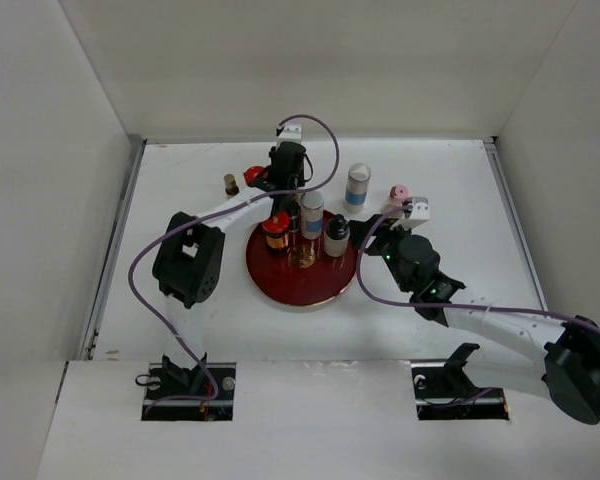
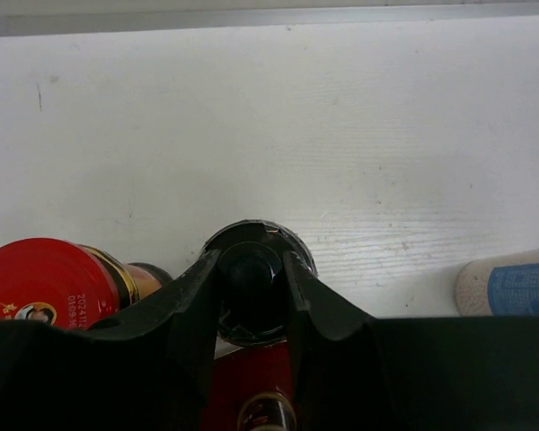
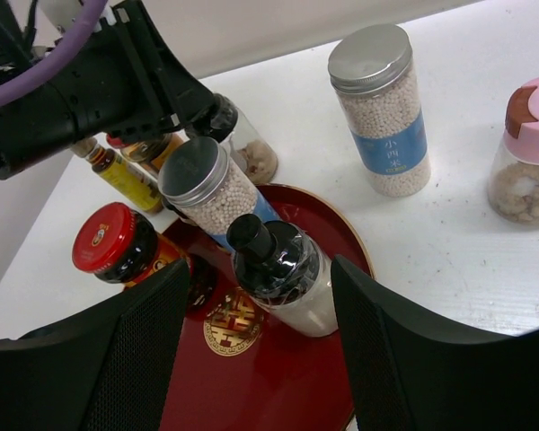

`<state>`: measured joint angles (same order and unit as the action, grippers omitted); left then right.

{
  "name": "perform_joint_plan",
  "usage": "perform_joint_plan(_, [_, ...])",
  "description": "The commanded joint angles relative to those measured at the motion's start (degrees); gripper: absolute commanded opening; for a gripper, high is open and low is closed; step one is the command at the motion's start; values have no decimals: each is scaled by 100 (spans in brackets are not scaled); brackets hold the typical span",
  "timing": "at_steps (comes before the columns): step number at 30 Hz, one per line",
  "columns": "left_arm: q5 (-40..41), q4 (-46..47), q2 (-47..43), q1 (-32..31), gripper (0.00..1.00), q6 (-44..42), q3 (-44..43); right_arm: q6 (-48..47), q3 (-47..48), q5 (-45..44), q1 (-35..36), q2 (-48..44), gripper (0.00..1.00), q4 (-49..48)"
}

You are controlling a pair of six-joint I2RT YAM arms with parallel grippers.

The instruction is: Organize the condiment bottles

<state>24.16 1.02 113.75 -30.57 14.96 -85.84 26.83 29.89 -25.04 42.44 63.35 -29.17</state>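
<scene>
Left wrist view: the left gripper (image 2: 251, 262) is clamped on the round black cap of the black-capped jar (image 2: 250, 292), one finger on each side, with the cap centred between them. At 9 o'clock of it stands the red-lidded jar (image 2: 49, 280). Its glossy lid bears a small emblem and a line of print too small to read.

Right wrist view: the held jar is clear-walled with brownish contents and stands at the 12 o'clock rim of the dark-red plate (image 3: 278, 395). Whether it rests on plate or table cannot be told. The right gripper (image 3: 259, 269) is spread wide. Its black mesh-textured pads (image 3: 135, 341) flank, without touching, the black-capped white bottle (image 3: 283, 278) on the plate. Behind this bottle stands a silver-lidded cylinder (image 3: 207, 193) of pale beads. A second cylinder (image 3: 382, 112), blue-labelled with Chinese characters, stands on the table (image 3: 449, 242) at 1 o'clock. The pink-capped jar (image 3: 525, 153) stands at 3 o'clock. A gold emblem (image 3: 229, 328) marks the plate's centre.
</scene>
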Motion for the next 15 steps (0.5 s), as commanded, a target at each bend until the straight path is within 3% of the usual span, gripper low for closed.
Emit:
perform_joint_plan(1, [194,961,-1108,-120,21,-256,146,41,-45,25,15,-78,68,-291])
perform_joint_plan(8, [361,1568,-2409,-322,21,-564,463,24,-18,17,15,46,68,-309])
perform_joint_plan(15, [457,1551,-3824,-709,21,-644,1235,59,-62,25,23,-25,68,-318])
